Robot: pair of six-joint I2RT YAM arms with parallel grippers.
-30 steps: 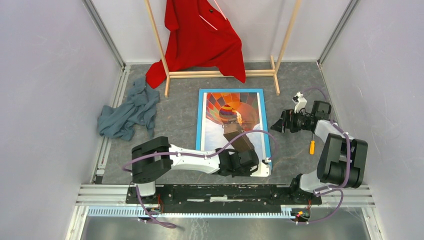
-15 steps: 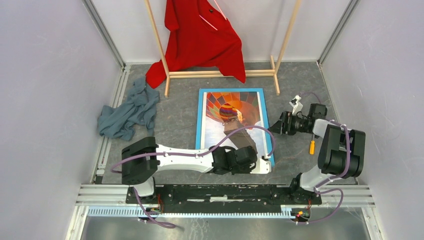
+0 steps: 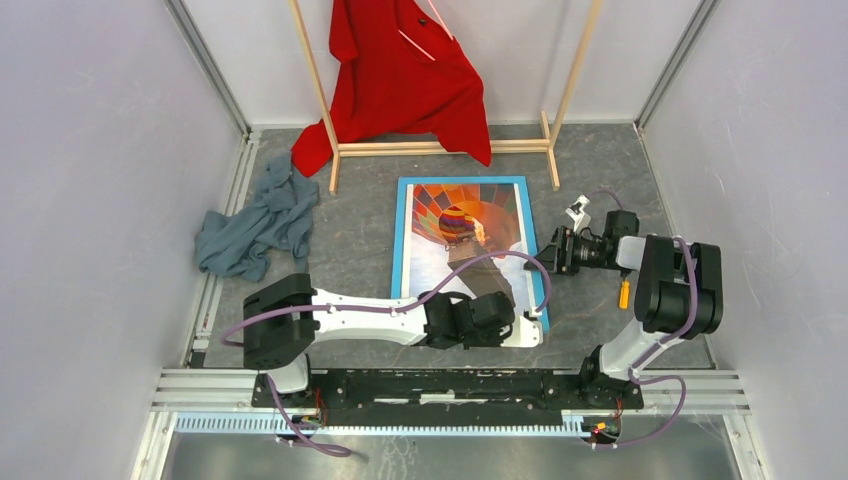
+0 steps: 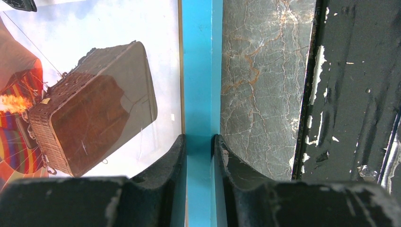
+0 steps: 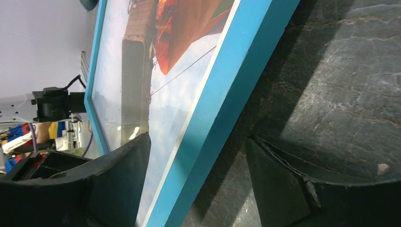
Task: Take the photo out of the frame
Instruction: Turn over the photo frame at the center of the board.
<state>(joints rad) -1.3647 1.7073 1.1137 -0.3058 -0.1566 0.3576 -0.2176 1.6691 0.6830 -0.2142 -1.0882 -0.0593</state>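
no text, label or number can be read.

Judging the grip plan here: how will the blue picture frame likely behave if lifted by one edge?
Probably stiff: the frame looks straight and rigid where the left tool clamps its near edge. Likely light yet unwieldy, being wide and thin, so it may swing or twist from one grip. Its glossy front suggests glazing, so possibly fragile.
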